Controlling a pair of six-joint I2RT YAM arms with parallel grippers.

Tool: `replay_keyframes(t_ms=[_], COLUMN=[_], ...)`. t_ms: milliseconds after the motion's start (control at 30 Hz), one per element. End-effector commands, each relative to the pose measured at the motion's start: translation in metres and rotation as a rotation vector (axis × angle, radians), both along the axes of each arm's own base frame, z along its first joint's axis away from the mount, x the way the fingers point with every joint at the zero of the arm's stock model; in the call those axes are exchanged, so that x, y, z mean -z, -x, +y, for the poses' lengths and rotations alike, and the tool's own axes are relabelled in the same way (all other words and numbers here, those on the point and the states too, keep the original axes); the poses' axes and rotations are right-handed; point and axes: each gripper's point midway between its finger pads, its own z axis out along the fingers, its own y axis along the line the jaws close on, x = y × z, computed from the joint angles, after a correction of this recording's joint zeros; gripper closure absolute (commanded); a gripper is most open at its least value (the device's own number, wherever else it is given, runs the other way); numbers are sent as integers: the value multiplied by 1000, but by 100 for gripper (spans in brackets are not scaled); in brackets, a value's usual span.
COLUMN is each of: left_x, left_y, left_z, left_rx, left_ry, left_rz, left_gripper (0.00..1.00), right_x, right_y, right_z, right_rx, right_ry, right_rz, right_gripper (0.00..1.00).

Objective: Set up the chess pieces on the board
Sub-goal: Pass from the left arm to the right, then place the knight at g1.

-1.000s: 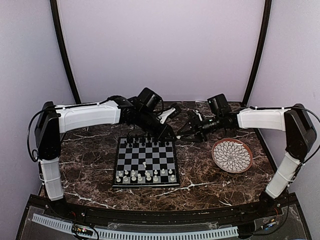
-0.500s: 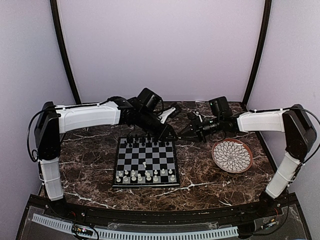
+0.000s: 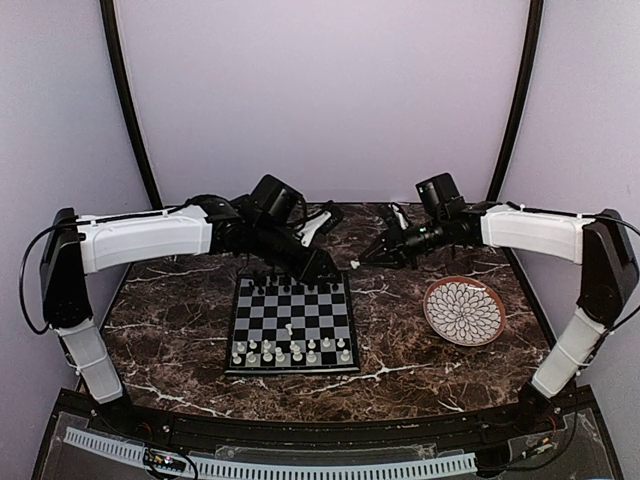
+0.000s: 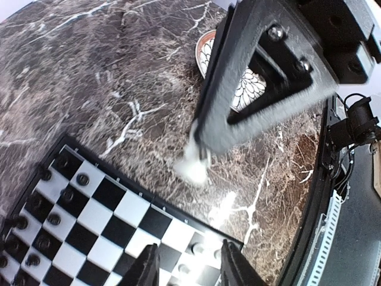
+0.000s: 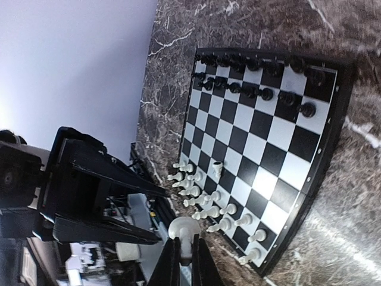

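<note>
Right claw [image 5: 185, 250]: jaws clamped on a white pawn [image 5: 183, 228], held clear above the worktop [image 3: 180, 310]. It sits just off the far right corner of the board [image 3: 320, 312], outside the rim.

Left claw [image 4: 189, 255]: jaws apart, nothing between them. It hangs over the board's far right edge, just beside the right claw and not touching it.

Below and nearward of both claws:
- black pieces [image 3: 290, 288] fill the far rows
- white pieces [image 3: 290, 352] fill the near rows
- the middle rows are open, except for one lone white piece [image 3: 289, 328]

The plate [image 3: 463, 341] lies nearward and to the right of the right claw, with bare worktop between it and the board.
</note>
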Motion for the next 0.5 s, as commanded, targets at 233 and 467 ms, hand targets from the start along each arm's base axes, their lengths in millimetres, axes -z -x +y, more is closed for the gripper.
replay_keyframes(t_ms=[233, 467], left_x=[-35, -41], left_y=[-26, -44], left_z=[123, 174], left_rx=[-416, -619], left_ry=[32, -89], left_rz=[-2, -137], left_gripper=[56, 48], right_x=[23, 65], right_y=[63, 112], right_z=[34, 63], right_rx=[-310, -532], right_ry=[522, 738], right_rz=[-459, -581], right_gripper=[100, 100])
